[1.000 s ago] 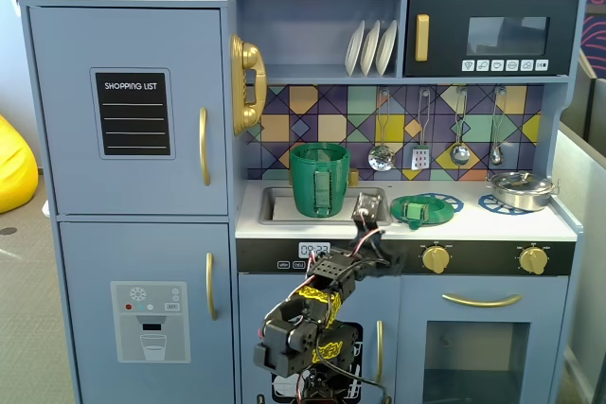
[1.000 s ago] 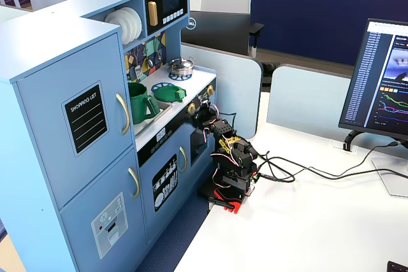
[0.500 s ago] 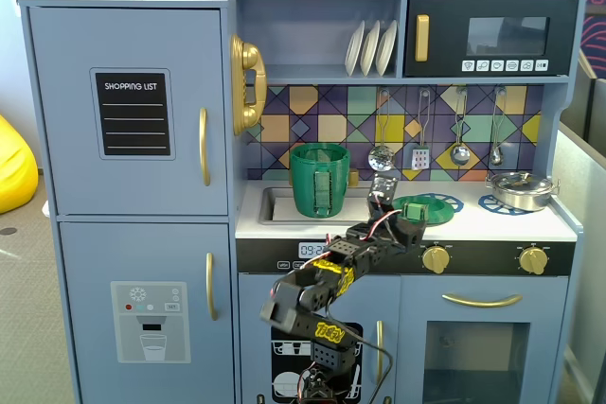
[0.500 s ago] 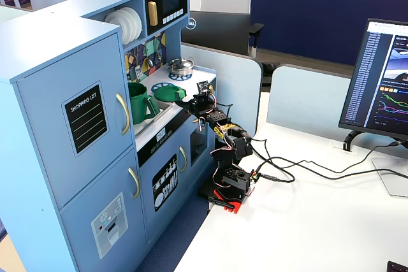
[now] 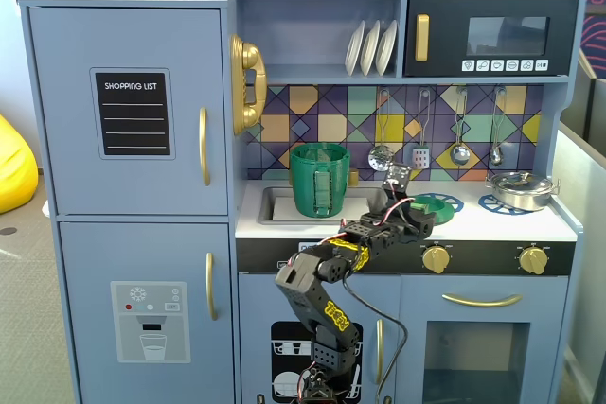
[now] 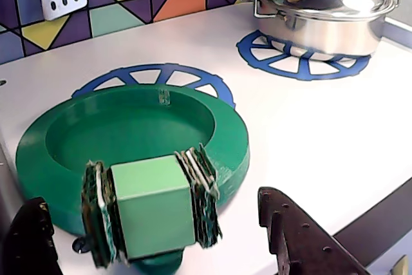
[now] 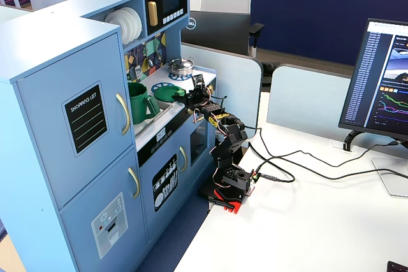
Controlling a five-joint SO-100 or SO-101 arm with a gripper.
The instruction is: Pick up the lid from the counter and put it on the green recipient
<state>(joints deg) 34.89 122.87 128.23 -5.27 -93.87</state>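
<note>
The green lid (image 6: 135, 136) lies on the white counter (image 6: 309, 133) of the toy kitchen, knob side toward the camera in the wrist view, and it covers a part of the near blue burner ring (image 6: 151, 75). In this view the raised square knob (image 6: 153, 205) of the lid stands between the two dark fingers (image 6: 302, 236) of the gripper (image 6: 161, 236), which are spread wide on either side and do not press on it. In a fixed view the gripper (image 5: 405, 207) reaches over the counter edge just beside the lid (image 5: 434, 205), and the green recipient (image 5: 319, 180) stands upright in the sink (image 5: 275, 205), to the left of the arm and apart from the lid. The steel pot (image 6: 322, 11) with its shiny lid sits on the far blue burner ring (image 6: 302, 56), well apart from the green lid. In the other fixed view the recipient (image 7: 139, 101) and the lid (image 7: 167, 93) are both seen on the counter, with the arm (image 7: 226, 151) standing on the white table (image 7: 306, 221) beside the kitchen.
</note>
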